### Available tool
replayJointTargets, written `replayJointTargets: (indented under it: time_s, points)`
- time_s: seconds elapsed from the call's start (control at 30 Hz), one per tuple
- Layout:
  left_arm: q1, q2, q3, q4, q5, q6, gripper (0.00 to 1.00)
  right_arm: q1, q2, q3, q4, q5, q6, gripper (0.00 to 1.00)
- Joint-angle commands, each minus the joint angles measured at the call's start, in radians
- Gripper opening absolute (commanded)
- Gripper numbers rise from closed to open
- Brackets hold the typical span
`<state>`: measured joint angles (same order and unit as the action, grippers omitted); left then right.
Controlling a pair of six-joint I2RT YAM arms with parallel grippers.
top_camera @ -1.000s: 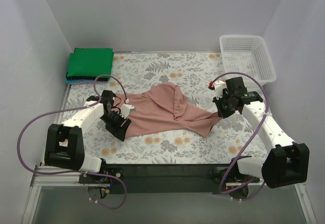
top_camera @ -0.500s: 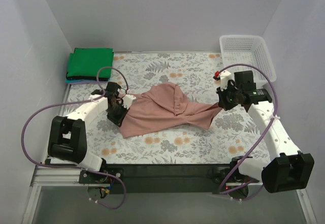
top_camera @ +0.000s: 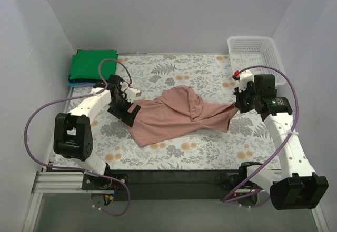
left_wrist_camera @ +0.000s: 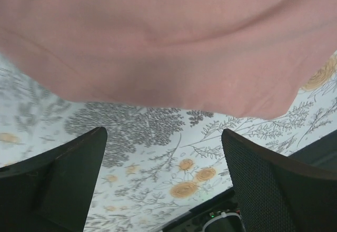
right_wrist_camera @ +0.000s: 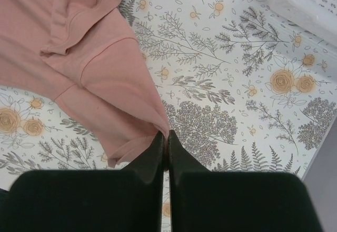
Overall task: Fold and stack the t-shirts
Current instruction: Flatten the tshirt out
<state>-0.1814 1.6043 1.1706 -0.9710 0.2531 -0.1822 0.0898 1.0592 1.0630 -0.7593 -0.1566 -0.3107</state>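
Across the middle of the flowered cloth [top_camera: 174,71] you see the pink shirt [top_camera: 174,117] stretched long-ways from left to right, its right tip pinched in the right gripper [top_camera: 235,106], its left edge beside the spread, empty left gripper [top_camera: 130,114].

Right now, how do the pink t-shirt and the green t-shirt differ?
The pink t-shirt lies spread and rumpled in the centre; the green t-shirt sits folded flat in the far left corner. The right gripper pinches the pink t-shirt's edge; no gripper touches the green t-shirt. Both are plain, unprinted cloth.
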Motion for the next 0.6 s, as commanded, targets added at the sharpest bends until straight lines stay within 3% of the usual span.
replayJointTargets:
  time_s: [0.0,0.13,0.3,0.47,0.53,0.57]
  points:
    - [0.008,-0.043,-0.074,0.069,0.026,-0.071,0.91,-0.012,-0.005,0.069,0.049,-0.012,0.028,0.01]
    - [0.039,-0.023,-0.065,0.163,0.046,-0.147,0.91,-0.012,0.027,0.072,0.043,-0.032,0.024,0.01]
    - [0.048,0.062,-0.058,0.193,0.057,-0.213,0.82,-0.012,0.056,0.097,0.046,-0.061,0.035,0.01]
    - [0.049,0.127,-0.081,0.276,-0.045,-0.279,0.83,-0.012,0.065,0.115,0.043,-0.08,0.035,0.01]
    - [0.049,0.154,-0.063,0.281,-0.025,-0.304,0.78,-0.012,0.067,0.118,0.044,-0.083,0.028,0.01]
    - [0.049,0.172,-0.055,0.281,-0.005,-0.313,0.63,-0.012,0.071,0.129,0.043,-0.092,0.022,0.01]
